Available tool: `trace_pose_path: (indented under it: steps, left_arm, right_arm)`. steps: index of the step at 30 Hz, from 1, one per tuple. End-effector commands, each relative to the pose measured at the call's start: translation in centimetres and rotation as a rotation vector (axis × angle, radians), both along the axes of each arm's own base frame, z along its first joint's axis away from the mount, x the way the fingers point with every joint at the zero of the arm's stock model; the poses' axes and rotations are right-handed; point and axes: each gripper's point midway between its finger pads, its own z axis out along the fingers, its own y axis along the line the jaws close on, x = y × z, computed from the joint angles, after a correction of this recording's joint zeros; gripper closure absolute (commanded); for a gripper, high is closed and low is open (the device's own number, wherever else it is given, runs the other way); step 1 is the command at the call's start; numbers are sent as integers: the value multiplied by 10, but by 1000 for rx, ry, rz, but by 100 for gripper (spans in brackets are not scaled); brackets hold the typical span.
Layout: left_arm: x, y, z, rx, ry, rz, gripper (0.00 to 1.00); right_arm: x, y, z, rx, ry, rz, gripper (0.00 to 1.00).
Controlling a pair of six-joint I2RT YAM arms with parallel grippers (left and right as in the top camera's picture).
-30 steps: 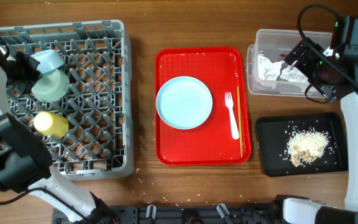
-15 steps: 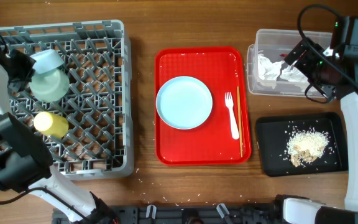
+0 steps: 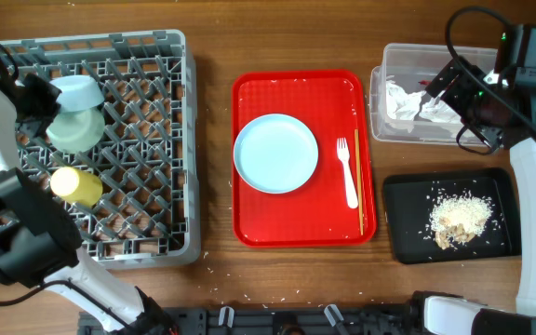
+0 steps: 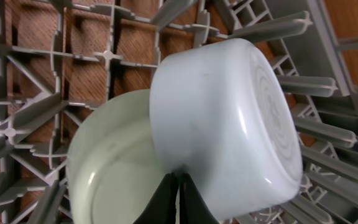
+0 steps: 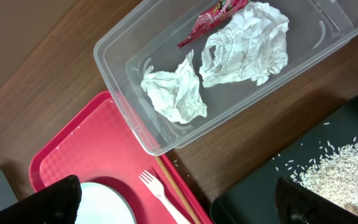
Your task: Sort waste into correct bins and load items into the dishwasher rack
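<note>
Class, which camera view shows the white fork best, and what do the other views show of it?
The overhead view: the whole fork lies on the red tray, beside the plate. The right wrist view catches only its pronged end at the bottom edge. The left wrist view shows none of it.

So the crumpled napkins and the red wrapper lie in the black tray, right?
Not quite: the crumpled napkins and the red wrapper lie in the clear tub, not the black tray; the right wrist view shows it.
</note>
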Motion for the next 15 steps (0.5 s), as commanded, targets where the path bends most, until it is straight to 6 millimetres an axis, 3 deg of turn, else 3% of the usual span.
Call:
trace_pose_path:
  steps: [1,4,7,8,9,11,13,14,15]
  left_arm:
    - [1,-11,54,32,-121,-39,96]
    - [-7,-23,93,47,-194,-57,96]
    - [-15,-50,129,45,-258,-110,96]
    - [-15,-68,137,21,-280,-150,94]
    - [-14,-83,142,-7,-294,-188,81]
    - [-11,-117,142,-48,-291,-274,33]
    - [-7,-139,134,-22,-270,-383,14]
    - [-5,-148,126,-3,-239,-408,8]
    - [-2,-157,115,12,-201,-428,10]
  right_arm:
    - [3,-4,4,-11,-11,-16,0]
    - [3,-4,4,-11,-10,-16,0]
    - [3,-3,4,-11,-11,-15,0]
    - [3,-4,4,-11,-11,-16,0]
    - [3,-4,4,-11,-11,-16,0]
    - [3,-4,4,-12,-11,-15,0]
    - [3,-4,4,-12,-11,-15,0]
    - [3,-4,4,-12,-11,-15,0]
    - [3,-4,4,-12,-11,-15,0]
